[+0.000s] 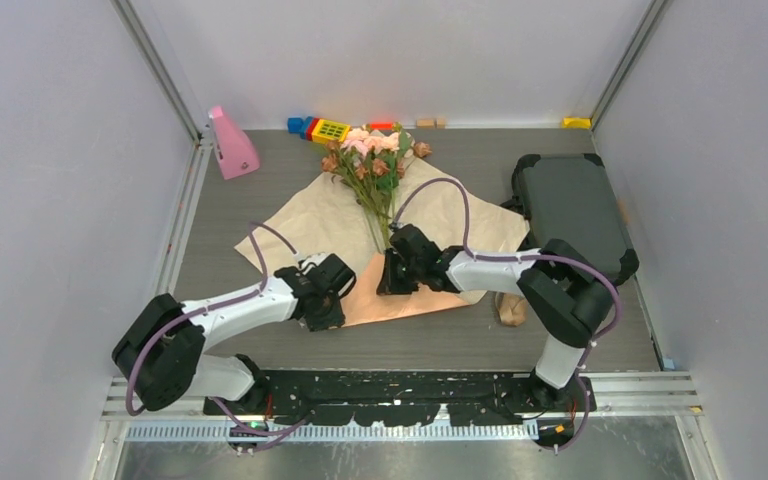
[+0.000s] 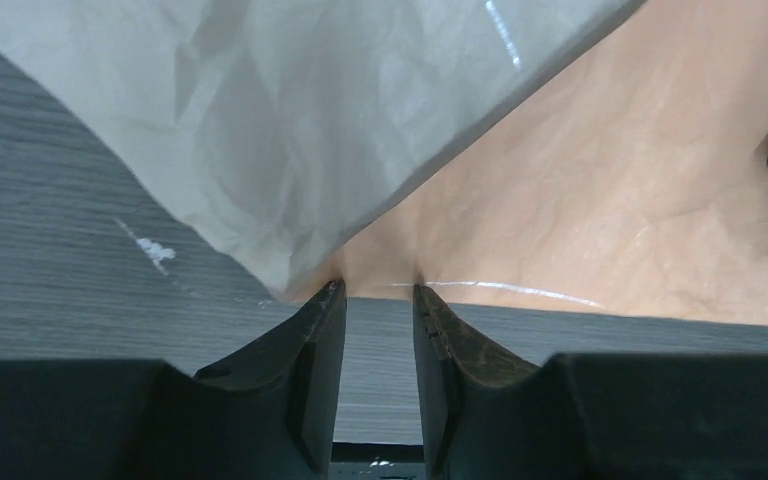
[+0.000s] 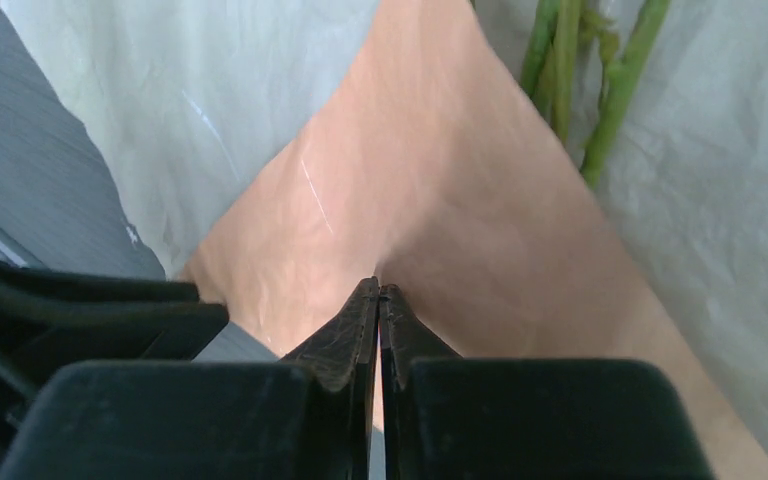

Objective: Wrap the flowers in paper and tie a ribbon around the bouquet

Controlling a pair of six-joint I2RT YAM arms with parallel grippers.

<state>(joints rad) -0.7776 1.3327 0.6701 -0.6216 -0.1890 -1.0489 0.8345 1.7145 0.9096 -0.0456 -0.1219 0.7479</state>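
The paper (image 1: 310,215) lies spread on the table, beige face up, with its near corner folded over as a peach-orange flap (image 1: 415,300). The flowers (image 1: 375,150) lie on it, pink heads at the far end, green stems (image 3: 560,70) running toward me. My right gripper (image 3: 378,290) is shut on the peach flap, which puckers at its tips. My left gripper (image 2: 377,292) is open, its tips at the flap's left edge with nothing between them. In the top view the two grippers (image 1: 343,290) (image 1: 390,282) sit close together. The tan ribbon (image 1: 508,308) lies bunched by the right arm's elbow.
A black case (image 1: 570,215) lies at the right of the table. A pink object (image 1: 231,145) stands at the far left. Coloured toy blocks (image 1: 318,128) and a yellow block (image 1: 576,122) line the back wall. Grey walls close in the table's sides.
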